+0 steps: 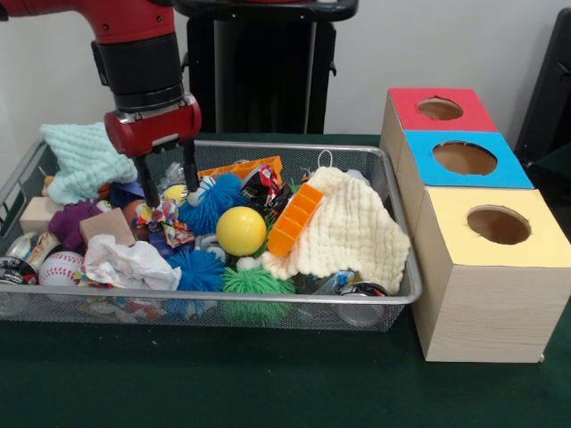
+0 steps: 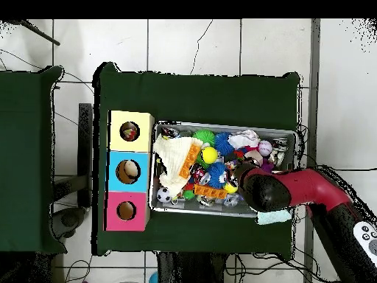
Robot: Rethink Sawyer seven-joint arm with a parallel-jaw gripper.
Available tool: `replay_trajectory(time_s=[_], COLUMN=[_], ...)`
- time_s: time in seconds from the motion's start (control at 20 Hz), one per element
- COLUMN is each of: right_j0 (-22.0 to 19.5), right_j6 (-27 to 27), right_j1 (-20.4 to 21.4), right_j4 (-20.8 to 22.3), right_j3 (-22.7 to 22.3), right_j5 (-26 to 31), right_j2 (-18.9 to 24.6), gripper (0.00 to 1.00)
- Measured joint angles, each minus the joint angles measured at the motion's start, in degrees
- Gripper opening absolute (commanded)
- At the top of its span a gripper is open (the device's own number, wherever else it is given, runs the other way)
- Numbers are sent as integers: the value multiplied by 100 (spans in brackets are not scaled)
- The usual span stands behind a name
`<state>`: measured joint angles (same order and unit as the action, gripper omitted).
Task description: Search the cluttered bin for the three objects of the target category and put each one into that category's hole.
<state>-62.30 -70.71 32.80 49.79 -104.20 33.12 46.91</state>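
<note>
The wire mesh bin [image 1: 393, 299] is full of toys and cloths; it also shows in the overhead view [image 2: 221, 124]. My gripper [image 1: 171, 200] is open, its two black fingers lowered into the bin's left part. A polka-dot plastic bag [image 1: 159, 217] lies just below and between the tips. A crumpled white plastic bag [image 1: 129, 263] lies at the front left and shows in the overhead view [image 2: 243, 138]. The yellow-topped box's hole [image 1: 498, 225] is at the right, nearest the camera, and at the left in the overhead view [image 2: 129, 132]. There my wrist hides the fingers.
A mint cloth [image 1: 85, 160] hangs on the bin's back left rim. A cream cloth [image 1: 352, 232] and an orange tray [image 1: 294, 218] fill the right. A yellow ball [image 1: 241, 230], blue spiky balls [image 1: 212, 201] and a wooden block [image 1: 107, 225] are near the gripper. Blue-topped [image 1: 464, 159] and red-topped [image 1: 437, 109] boxes stand behind.
</note>
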Motion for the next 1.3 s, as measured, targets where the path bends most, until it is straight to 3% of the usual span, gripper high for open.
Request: replay_trajectory(time_s=[0.6,1.3], right_j0=[85,154], right_j6=[0,0], right_j1=[5,35], right_j4=[12,53], right_j3=[531,559], right_j5=[8,8], right_j2=[-2,-39], gripper=[100,100])
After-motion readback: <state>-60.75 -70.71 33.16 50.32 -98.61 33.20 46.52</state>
